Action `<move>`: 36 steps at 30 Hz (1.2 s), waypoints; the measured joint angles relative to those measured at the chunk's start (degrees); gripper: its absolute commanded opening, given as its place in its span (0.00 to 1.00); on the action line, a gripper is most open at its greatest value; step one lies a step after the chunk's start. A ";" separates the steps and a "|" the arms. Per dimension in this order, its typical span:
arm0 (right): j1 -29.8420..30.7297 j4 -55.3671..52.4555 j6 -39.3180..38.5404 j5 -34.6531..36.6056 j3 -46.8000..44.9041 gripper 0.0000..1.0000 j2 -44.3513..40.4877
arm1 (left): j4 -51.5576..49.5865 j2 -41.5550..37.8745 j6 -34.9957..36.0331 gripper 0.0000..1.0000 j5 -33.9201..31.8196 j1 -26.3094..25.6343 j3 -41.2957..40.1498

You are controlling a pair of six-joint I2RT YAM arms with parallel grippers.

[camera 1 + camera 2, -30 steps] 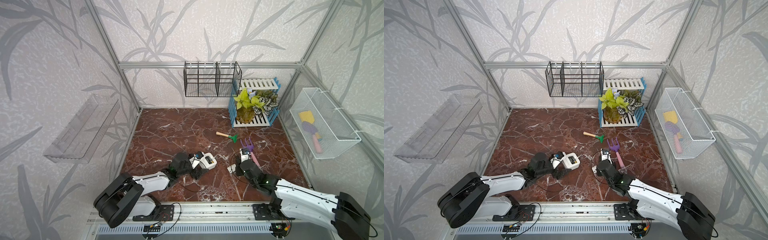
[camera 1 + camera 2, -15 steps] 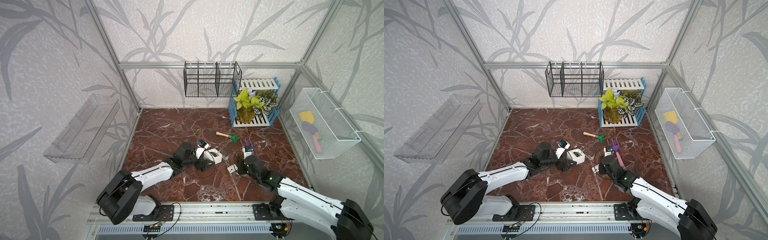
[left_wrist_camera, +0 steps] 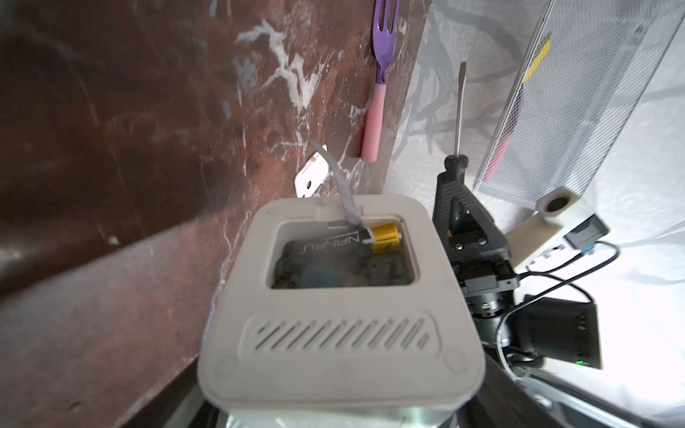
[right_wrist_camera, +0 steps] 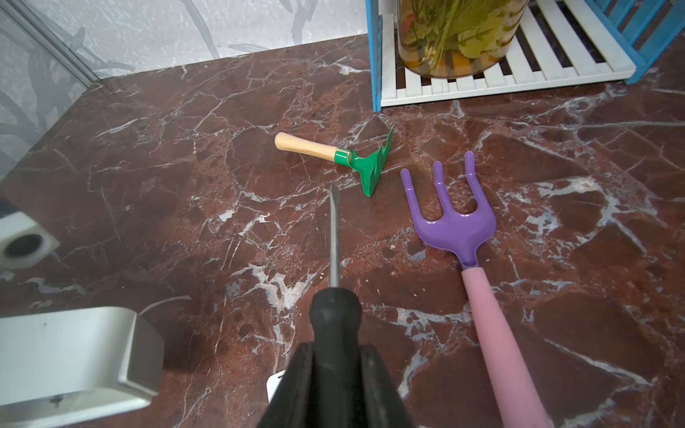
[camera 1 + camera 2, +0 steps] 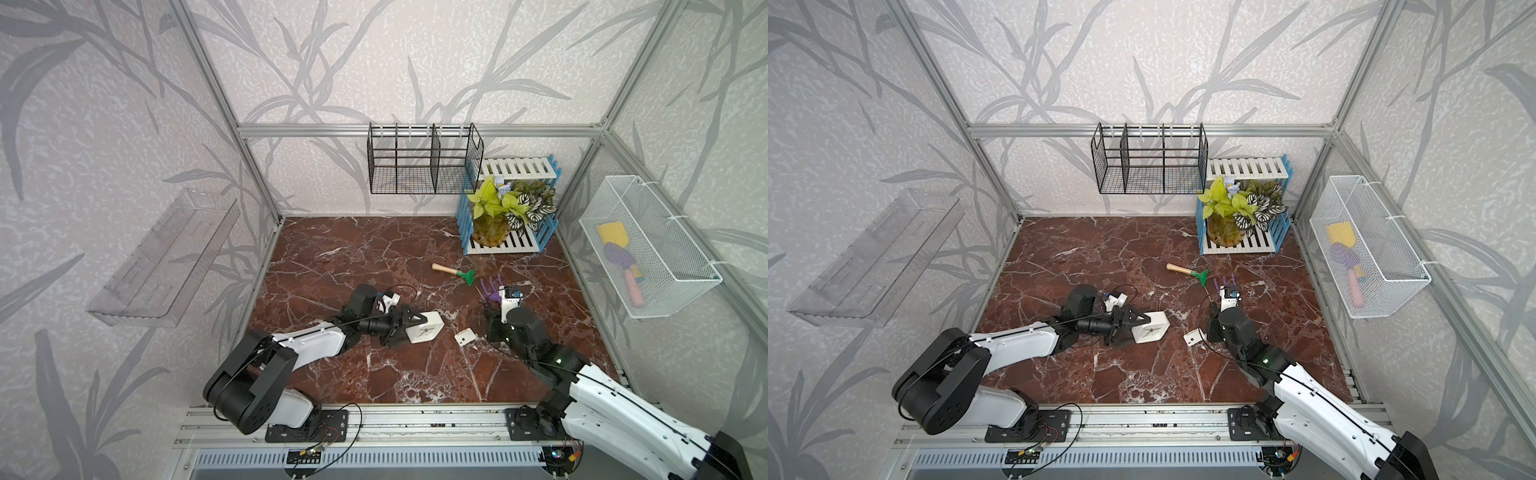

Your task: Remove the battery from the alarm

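Hugging the alarm (image 5: 428, 328) in the wide left gripper (image 5: 412, 330) and pinching the screwdriver (image 4: 335, 237) in the right gripper (image 4: 335, 370), with the cover (image 5: 465, 336) off but the battery (image 3: 348, 242) still inside.

marble table (image 5: 353, 257) holds green rake (image 5: 455, 273), purple fork (image 4: 456, 222), white cover plate (image 5: 465, 336), slatted rack (image 5: 519, 243).

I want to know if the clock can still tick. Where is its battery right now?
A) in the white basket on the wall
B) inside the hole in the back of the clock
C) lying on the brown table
B: the left wrist view shows the battery lying in the open recess in the back of the alarm, gold end showing.
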 measured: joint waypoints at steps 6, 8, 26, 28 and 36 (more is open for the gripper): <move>-0.15 1.62 -1.16 -0.46 -0.02 0.00 1.22 | 5.57 3.91 -13.25 0.40 2.58 0.00 -4.09; -0.15 2.05 -1.33 -0.61 -0.09 0.00 1.55 | 8.00 4.83 -16.50 0.39 2.75 0.00 -4.13; -1.38 5.73 -4.70 -2.89 -0.24 0.00 7.89 | -5.09 -2.93 -0.37 0.35 2.71 2.56 5.40; -2.54 7.10 -4.87 -4.13 -0.35 0.00 9.64 | -13.92 -8.09 11.17 0.35 -0.33 4.28 6.93; -5.07 15.76 -6.91 -11.47 0.70 0.00 24.94 | -10.25 -27.80 56.13 0.40 -34.45 6.40 -0.31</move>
